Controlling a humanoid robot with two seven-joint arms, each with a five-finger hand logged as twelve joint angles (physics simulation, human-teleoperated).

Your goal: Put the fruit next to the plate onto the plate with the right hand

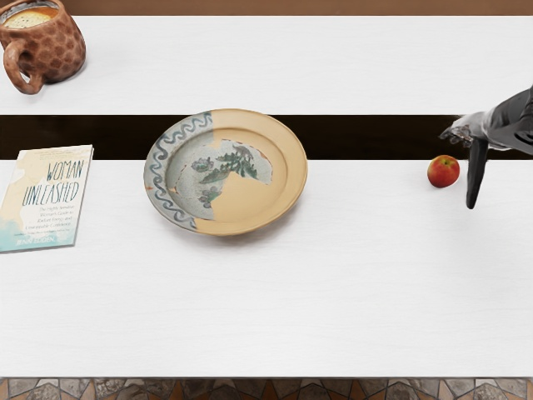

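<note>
The fruit, a small red apple point(443, 171), is seen on the table's right side, well apart from the plate point(283, 142), which sits left of centre. The right hand point(487, 133) enters from the right edge and hangs just beside the apple, on its right and slightly farther back. The apple therefore lies to the hand's left and a little nearer. No contact between them can be made out, though one dark finger point(476, 175) points down close to the fruit's right flank.

The hand is released: its fingers are spread loosely and nothing is held. The apple is round, so no long axis has to be matched and a grasp from above or from the side is judged equally workable. Only the right arm is in view, and it is plainly the nearer one, as the task requires. The carry is judged to run leftward across bare table to the plate.

By count there is one apple, one plate, one brown mug point(50, 46) at the far left corner, one book point(46, 196) at the left edge, and one hand.
</note>
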